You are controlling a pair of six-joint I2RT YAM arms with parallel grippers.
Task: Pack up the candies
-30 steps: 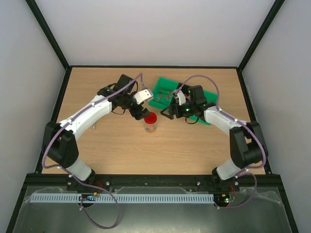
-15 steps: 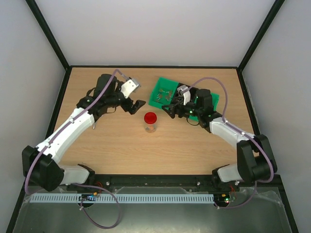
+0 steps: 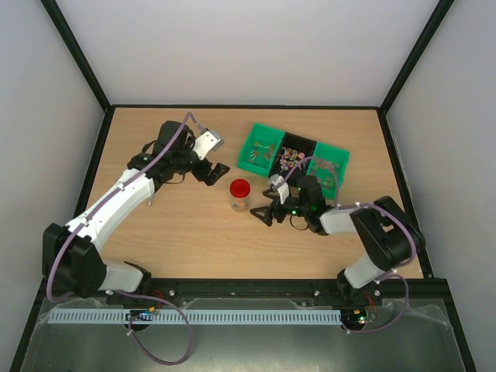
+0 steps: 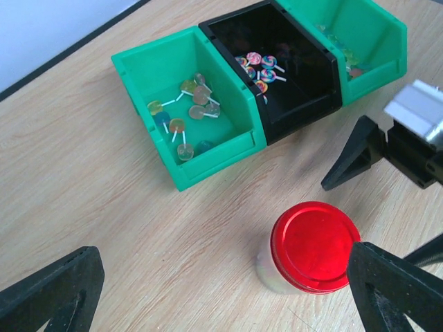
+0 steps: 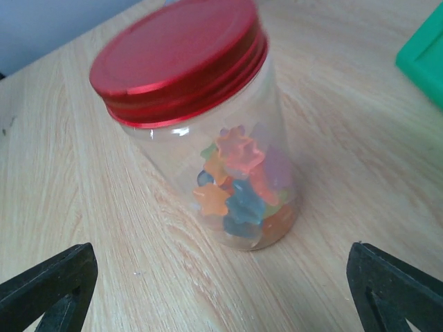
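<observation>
A clear jar (image 3: 240,201) with a red round lid (image 3: 240,187) stands upright mid-table. In the right wrist view the jar (image 5: 235,159) holds coloured star-shaped candies (image 5: 242,187) under the screwed-on lid (image 5: 180,59). More candies on sticks lie in the left green bin (image 4: 187,117) and the black bin (image 4: 261,68). My left gripper (image 3: 214,172) hovers open up and left of the jar, which sits low and right in its own view (image 4: 221,304). My right gripper (image 3: 266,203) stands open just right of the jar, facing it (image 5: 221,297), not touching it.
Three joined bins sit at the back right: a green one (image 3: 249,161), a black one (image 3: 299,141) and another green one (image 3: 339,159). The right gripper's finger (image 4: 353,155) shows beside the jar in the left wrist view. Bare wood lies in front of the jar.
My left gripper has let go of the lid and drawn back up and left. My right gripper has come off the bins down to the table beside the jar. Both opened wider.
</observation>
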